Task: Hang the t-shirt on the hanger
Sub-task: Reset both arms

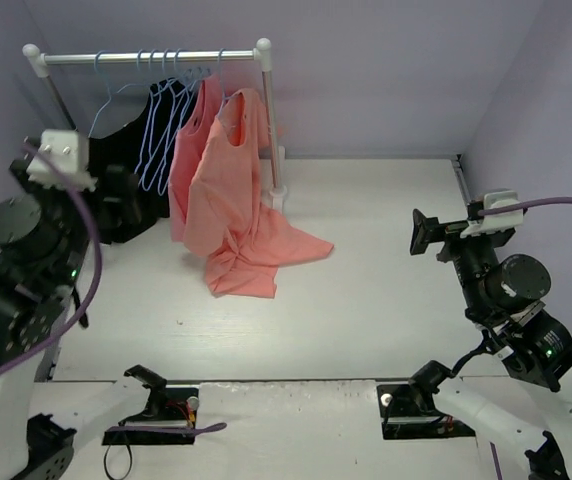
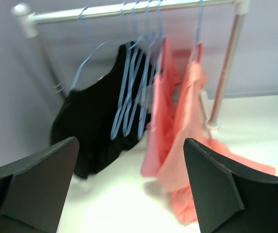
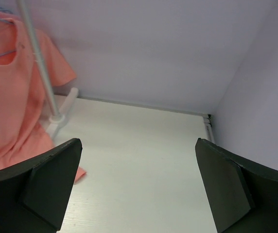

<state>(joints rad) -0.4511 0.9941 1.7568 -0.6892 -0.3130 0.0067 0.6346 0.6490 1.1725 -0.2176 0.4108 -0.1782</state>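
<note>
Black fingers of the left gripper (image 2: 130, 160) fill the lower corners of its wrist view, spread wide apart with nothing between them. The right gripper (image 3: 138, 145) is likewise released, its two fingers parted and empty over the bare white table (image 1: 386, 300).

Ahead of the left gripper and off to its right side, well apart from it, the salmon-pink t-shirt (image 1: 228, 190) hangs from the rack rail (image 1: 151, 57) on a light-blue hanger (image 3: 0, 54), whose wire shows at the neck opening. Its lower part reaches the table and lies crumpled there, spreading toward the right gripper but well short of it. From the right gripper the t-shirt is ahead and far to the left, just beyond the rack's upright post (image 3: 34, 63).

A second pink garment (image 1: 194, 150) hangs touching the t-shirt on the side nearer the left gripper. Further that way hang several empty blue hangers (image 2: 129, 97), then a black garment (image 2: 95, 116), almost straight ahead of the left gripper. That wrist view is blurred.
</note>
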